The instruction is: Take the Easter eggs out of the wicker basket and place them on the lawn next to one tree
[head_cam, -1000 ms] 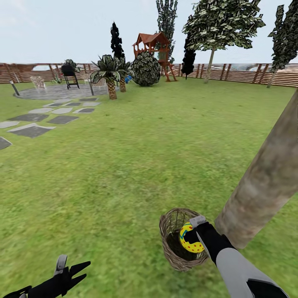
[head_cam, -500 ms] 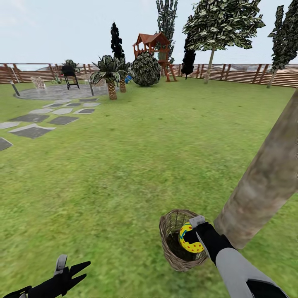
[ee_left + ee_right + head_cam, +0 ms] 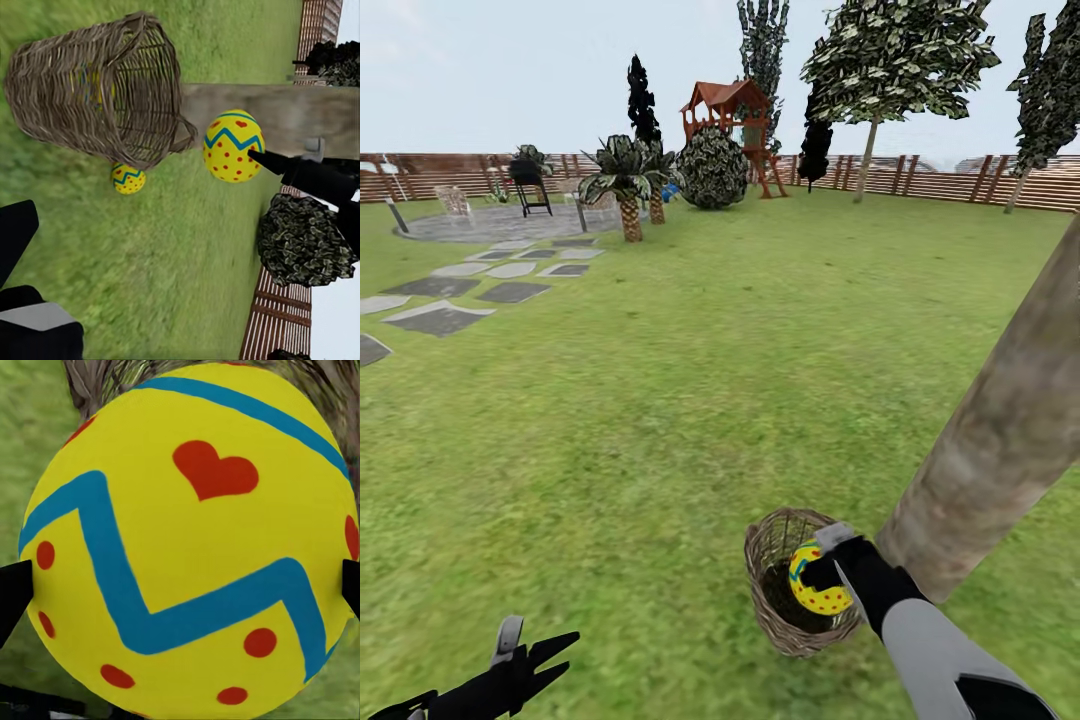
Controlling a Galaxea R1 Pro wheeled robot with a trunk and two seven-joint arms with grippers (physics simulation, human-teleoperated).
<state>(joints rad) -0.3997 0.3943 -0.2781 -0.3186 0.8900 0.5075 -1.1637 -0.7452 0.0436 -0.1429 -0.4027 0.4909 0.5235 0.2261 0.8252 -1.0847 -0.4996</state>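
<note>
Clenched on an egg [image 3: 818, 585], the right gripper [image 3: 830, 572] held it just above the rim of the basket [image 3: 770, 560], near and right in the head view; the right wrist view showed the egg [image 3: 191, 540] close up with a black fingertip [image 3: 13, 592] pressed at each side. Nearer still and to the left, the left gripper [image 3: 535, 655] hung low over the lawn [image 3: 690, 380] with its fingers spread and nothing between them.

The move to come seemingly turned on one relation: the tree [image 3: 1000, 430] rose just right of and beyond the basket, so the held egg probably needed only a short carry to the right, and the right arm was clearly the nearer one. Which way the egg's long axis ran could not be told for sure.

From the left wrist view came what the head view hid: a second egg [image 3: 128, 178] already lying on the grass beside the basket [image 3: 97, 90], near the trunk [image 3: 292, 116], and a patch of yellow [image 3: 90, 86] through the weave, likely the third still inside. The held egg [image 3: 234, 146] showed there clear of the rim.

Far off lay grey paving slabs [image 3: 435, 315] to the left, then palms [image 3: 625, 185], a play tower [image 3: 730, 120] and the wooden fence [image 3: 940, 178].
</note>
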